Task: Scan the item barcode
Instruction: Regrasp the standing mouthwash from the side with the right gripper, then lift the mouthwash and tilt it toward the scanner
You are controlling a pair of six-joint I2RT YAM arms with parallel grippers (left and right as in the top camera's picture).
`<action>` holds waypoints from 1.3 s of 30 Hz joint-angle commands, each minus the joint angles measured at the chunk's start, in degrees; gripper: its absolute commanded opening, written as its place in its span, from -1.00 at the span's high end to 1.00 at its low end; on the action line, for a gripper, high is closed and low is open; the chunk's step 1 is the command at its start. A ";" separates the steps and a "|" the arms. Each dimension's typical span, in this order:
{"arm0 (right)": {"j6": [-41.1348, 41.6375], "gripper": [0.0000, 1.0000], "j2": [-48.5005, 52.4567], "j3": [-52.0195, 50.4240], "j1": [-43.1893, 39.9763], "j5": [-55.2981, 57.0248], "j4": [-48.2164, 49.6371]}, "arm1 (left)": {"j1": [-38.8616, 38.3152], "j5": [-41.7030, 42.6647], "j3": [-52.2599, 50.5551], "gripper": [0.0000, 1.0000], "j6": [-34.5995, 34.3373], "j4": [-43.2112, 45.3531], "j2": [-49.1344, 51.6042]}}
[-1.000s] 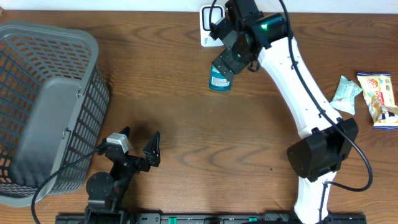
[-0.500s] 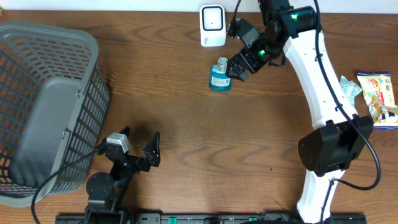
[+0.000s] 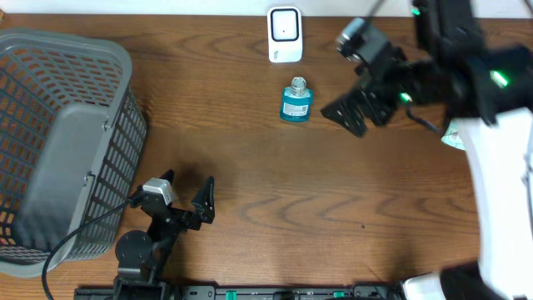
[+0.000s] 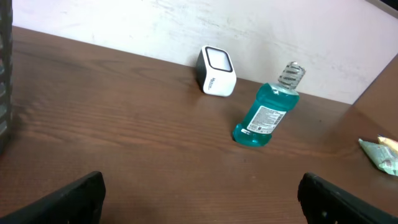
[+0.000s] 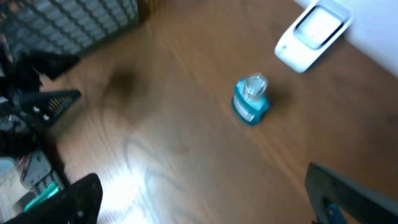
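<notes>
From overhead, a blue-green bottle [image 3: 296,102] with a clear cap stands on its base on the brown wooden desk [image 3: 275,217], toward the far edge. A small white scanner [image 3: 284,33] sits just beyond it at the back of the desk, near the bottle but not touching it. The right hand [image 3: 356,79] hangs over the desk to the right of the bottle, blurred, with its dark fingers spread wide and nothing between them; it is apart from the bottle. The left hand [image 3: 187,190] sits low near the front edge, fingers also spread and gripping nothing, well apart from the bottle. A grey mesh basket [image 3: 125,133] fills the left side of the desk. A pale green packet [image 3: 452,137] peeks out behind the right arm.

In the left wrist view, the two dark fingertips [image 4: 68,198] show at the bottom corners, far apart, with bare desk between them. The bottle [image 4: 267,111] stands ahead and right of centre, its white label turned this way; the print is too small to read. The scanner [image 4: 216,71] stands to its left and a little further back, in front of a white wall [image 4: 186,25]. A packet [image 4: 380,154] lies at the right edge, and a sliver of the basket [image 4: 5,74] shows at the left.

The right wrist view is blurred. Its own fingertips [image 5: 78,198] sit wide apart at the bottom corners, empty. The bottle [image 5: 250,99] is seen from above, near centre, with the scanner [image 5: 314,34] up and to the right. The basket [image 5: 74,22] is top left.
</notes>
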 commanded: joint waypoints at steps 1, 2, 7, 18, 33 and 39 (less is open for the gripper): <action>10.19 -0.99 -6.14 -10.38 0.87 10.88 5.60 | -0.22 0.33 -1.57 -0.98 -0.09 -0.83 -0.26; 14.38 -0.99 -9.57 -17.99 1.66 18.03 11.93 | -0.22 0.33 -1.57 -0.98 -0.09 -0.83 -0.26; 17.57 -0.98 -16.76 -48.57 3.43 26.80 42.82 | -0.22 0.33 -1.57 -0.98 -0.09 -0.81 -0.26; 8.22 -0.99 -3.41 -60.28 3.06 6.67 73.26 | -0.22 0.33 -1.57 -0.98 -0.09 -0.81 -0.26; -1.66 -0.99 12.72 -40.39 2.80 2.56 61.02 | -0.22 0.33 -1.57 -0.98 -0.09 -0.81 -0.26; -2.16 -0.94 17.16 -40.13 2.93 2.58 62.66 | -0.22 0.33 -1.57 -0.98 -0.09 -0.81 -0.26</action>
